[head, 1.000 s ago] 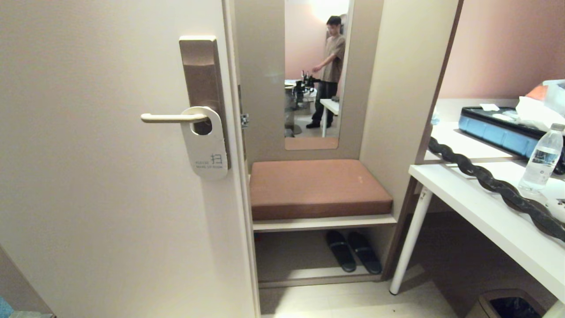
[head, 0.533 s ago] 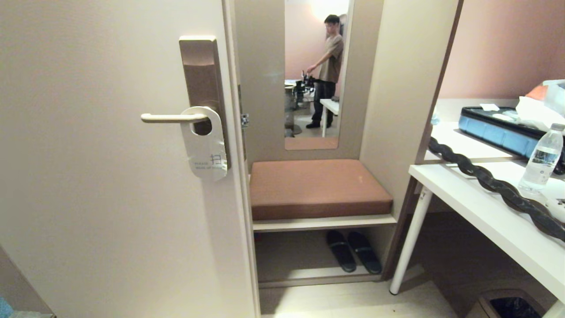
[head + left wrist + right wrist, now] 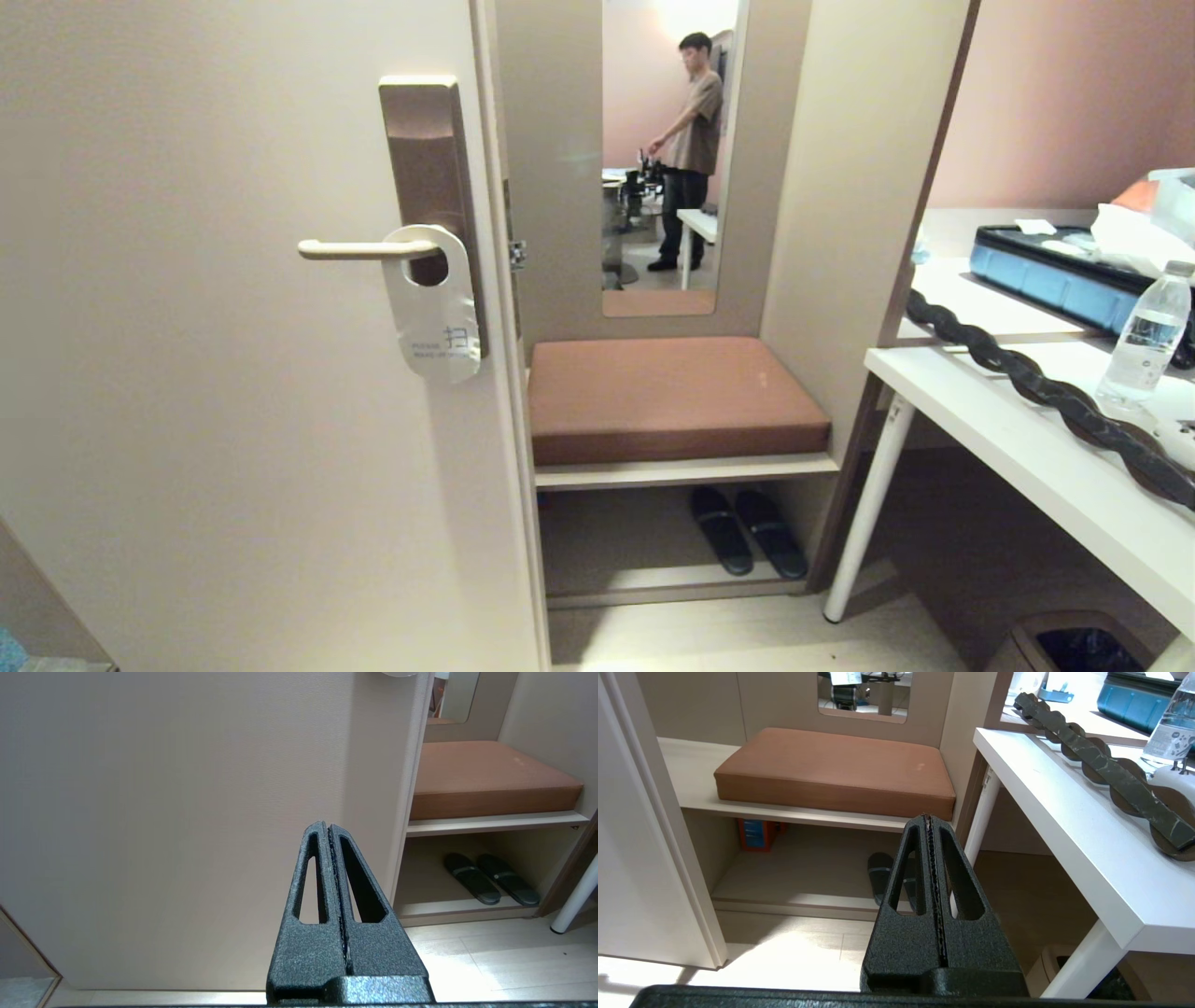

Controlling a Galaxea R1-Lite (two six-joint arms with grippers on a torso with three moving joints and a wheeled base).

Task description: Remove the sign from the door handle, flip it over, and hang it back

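The sign (image 3: 434,313) hangs by its oval hole on the door handle (image 3: 366,249), white face with grey text outward. The handle is a cream lever on a tall bronze plate (image 3: 425,159) near the door's right edge. Neither arm shows in the head view. My left gripper (image 3: 328,828) is shut and empty, low down and facing the bare door panel, well below the sign; only the sign's lowest edge (image 3: 392,674) reaches into that view. My right gripper (image 3: 928,819) is shut and empty too, pointing at the bench alcove to the right of the door.
Right of the door, an alcove holds a brown cushioned bench (image 3: 672,397), a mirror (image 3: 667,154) reflecting a person, and black slippers (image 3: 747,532) underneath. A white desk (image 3: 1036,448) at the right carries a dark twisted object (image 3: 1046,392) and a water bottle (image 3: 1146,336). A bin (image 3: 1074,644) stands below.
The sign's lower end has shifted slightly on the handle. The person in the mirror has shifted position. Both arms are still.
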